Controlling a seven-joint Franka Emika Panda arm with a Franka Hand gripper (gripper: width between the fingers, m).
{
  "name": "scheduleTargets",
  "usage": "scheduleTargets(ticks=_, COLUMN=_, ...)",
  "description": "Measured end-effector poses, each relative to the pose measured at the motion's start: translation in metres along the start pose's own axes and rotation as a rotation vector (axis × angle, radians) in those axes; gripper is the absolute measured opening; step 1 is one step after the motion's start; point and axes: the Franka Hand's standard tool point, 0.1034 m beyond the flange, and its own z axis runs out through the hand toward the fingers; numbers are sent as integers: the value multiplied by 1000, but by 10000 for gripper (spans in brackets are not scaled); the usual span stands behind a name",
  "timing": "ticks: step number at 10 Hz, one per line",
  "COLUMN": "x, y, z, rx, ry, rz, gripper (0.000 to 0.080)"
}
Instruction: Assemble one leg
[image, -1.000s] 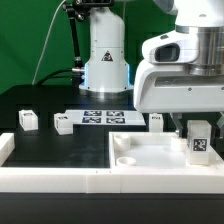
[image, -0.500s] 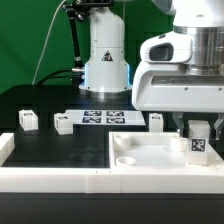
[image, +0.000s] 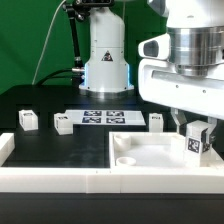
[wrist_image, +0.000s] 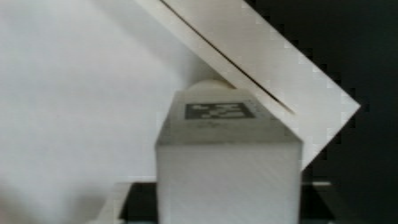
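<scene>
So my pincer (image: 197, 137) was sitting at the right edge of the exterior frame, a bit below the middle, fingers closed onto the leg (image: 198, 144) from both sides. The leg looked tilted, its tag face turned toward the camera and leaning off square, and it was over the far right part of the big white panel (image: 150, 156). Couldn't tell whether its bottom end was touching the panel or just above it.

In the wrist view the leg (wrist_image: 226, 150) filled the lower middle of the picture, tag near its top end, with a slanted edge of the panel (wrist_image: 249, 50) running from the upper middle down to the right behind it. My fingers (wrist_image: 134, 200) only showed as dark bits at the bottom, either side of the leg.

The panel took up the lower right of the exterior frame, with a round socket (image: 124, 160) showing near its lower left corner. Farther back on the black table (image: 40, 100) were three other legs: one at the left (image: 27, 119), one just right of it (image: 63, 124), and one (image: 157, 121) to the right of my arm's base. The marker board (image: 100, 117) lay flat in the middle, between the second and third.
</scene>
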Motion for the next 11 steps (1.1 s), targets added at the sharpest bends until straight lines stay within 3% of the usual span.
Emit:
scheduleTargets(ticks=4, x=-1, y=3, z=0, rx=9, ry=-2, rz=484, gripper=291)
scheduleTargets(ticks=6, x=3, y=6, z=0, rx=30, ry=-63, rz=558, gripper=291)
scheduleTargets(ticks=8, x=2, y=5, z=1, rx=30, ry=-62, rz=526, gripper=291)
scheduleTargets(ticks=10, x=-2, y=6, z=-1, rx=12, ry=-73, rz=397, gripper=603)
scheduleTargets(ticks=11, x=-2, y=5, z=-1, rx=14, ry=-67, rz=276, gripper=635)
